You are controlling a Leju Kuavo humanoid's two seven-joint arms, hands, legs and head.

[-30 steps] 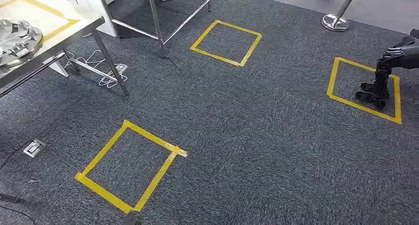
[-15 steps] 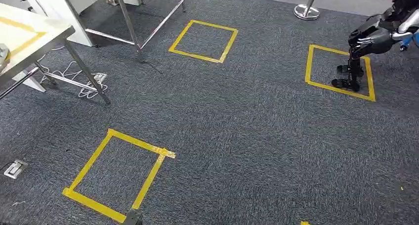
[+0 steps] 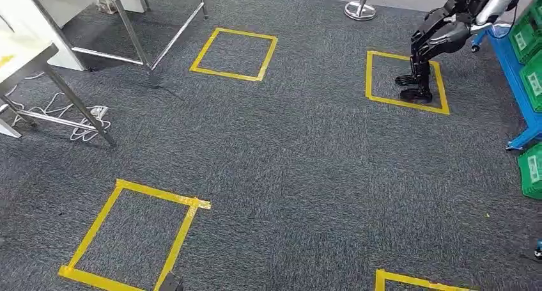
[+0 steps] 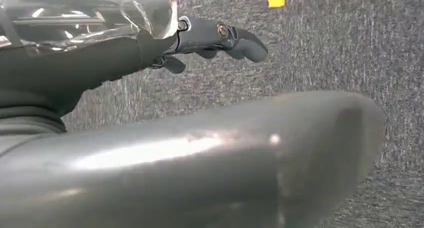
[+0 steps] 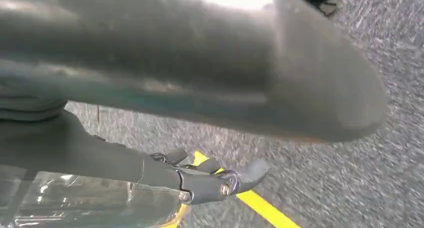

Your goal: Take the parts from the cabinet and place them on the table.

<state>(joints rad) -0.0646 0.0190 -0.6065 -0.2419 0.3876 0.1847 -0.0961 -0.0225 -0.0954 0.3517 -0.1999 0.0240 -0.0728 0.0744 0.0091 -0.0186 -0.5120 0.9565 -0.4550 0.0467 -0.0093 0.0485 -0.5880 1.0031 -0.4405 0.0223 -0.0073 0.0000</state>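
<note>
A blue cabinet frame (image 3: 509,64) with green bins (image 3: 530,80) stands at the far right of the head view; what lies in the bins cannot be made out. A corner of the pale table (image 3: 22,54) shows at the far left, on metal legs. My left hand (image 4: 210,37) hangs over the dark carpet with its fingers stretched out and nothing in it. My right hand (image 5: 210,180) also hangs with its fingers apart and holds nothing, above a strip of yellow tape.
Another humanoid robot (image 3: 425,48) stands in a yellow tape square (image 3: 402,80) beside the cabinet. More tape squares (image 3: 233,53) (image 3: 131,233) mark the carpet. A steel frame (image 3: 131,22), loose cables (image 3: 83,121) and a stanchion base (image 3: 360,10) lie at the back.
The camera has swung to the right: the table and tape squares slid left, the silver part on the table left the picture, and the blue cabinet with green bins came in at the right.
</note>
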